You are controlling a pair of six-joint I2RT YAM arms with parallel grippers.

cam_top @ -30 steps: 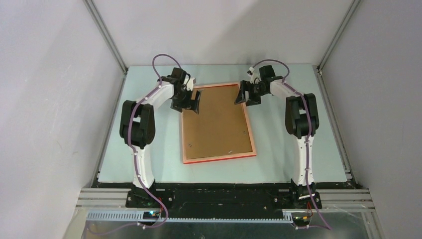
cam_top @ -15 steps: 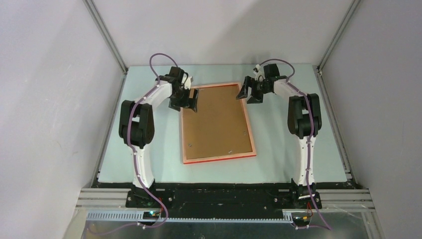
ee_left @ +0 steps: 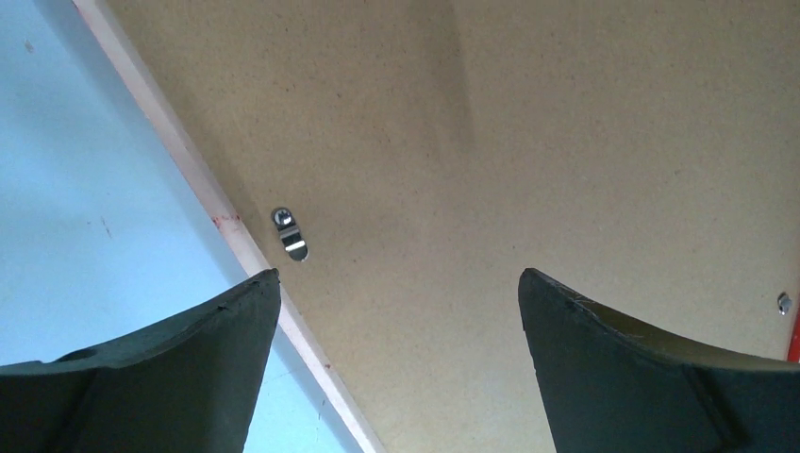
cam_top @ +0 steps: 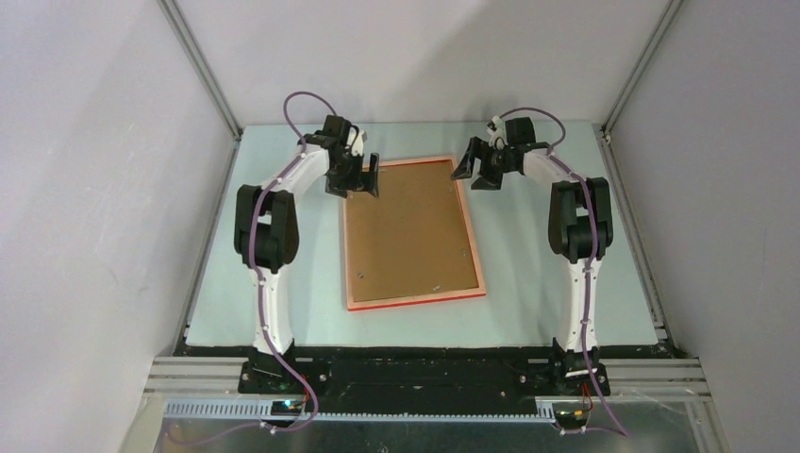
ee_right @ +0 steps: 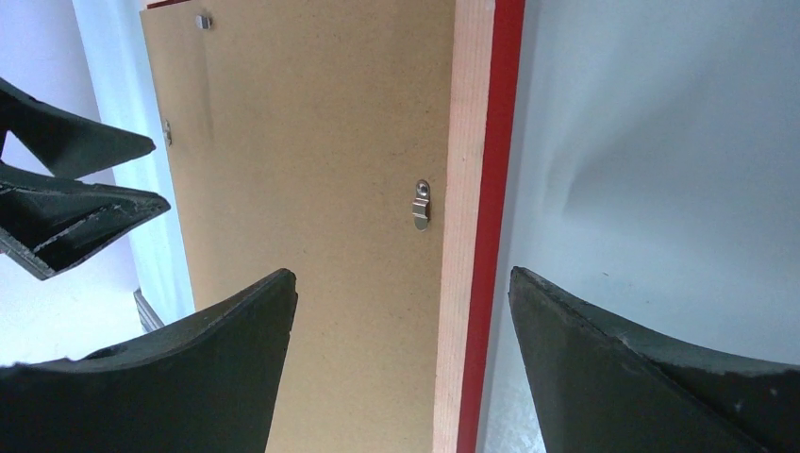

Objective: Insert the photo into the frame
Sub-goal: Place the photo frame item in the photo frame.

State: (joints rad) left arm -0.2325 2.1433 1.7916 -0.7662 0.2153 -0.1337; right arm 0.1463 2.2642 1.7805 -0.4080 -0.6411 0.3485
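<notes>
Left claw (ee_left: 396, 283) wide, right claw (ee_right: 404, 274) wide, both empty | frame (cam_top: 415, 300) face-down at centre of top view, board (cam_top: 408, 226) in it, photo unseen (likely beneath) | step, my guess: work upper-corner clips (ee_right: 421, 205) | tip: one fingertip per clip, press lightly, keep frame from sliding

Frame (cam_top: 415, 299) flat on table (cam_top: 525, 274) ctr, pale back up, red edge.

White arms (cam_top: 274, 316), black joints (cam_top: 267, 231), purple cables (cam_top: 301, 93), dark fingers (ee_left: 141, 377).
</notes>
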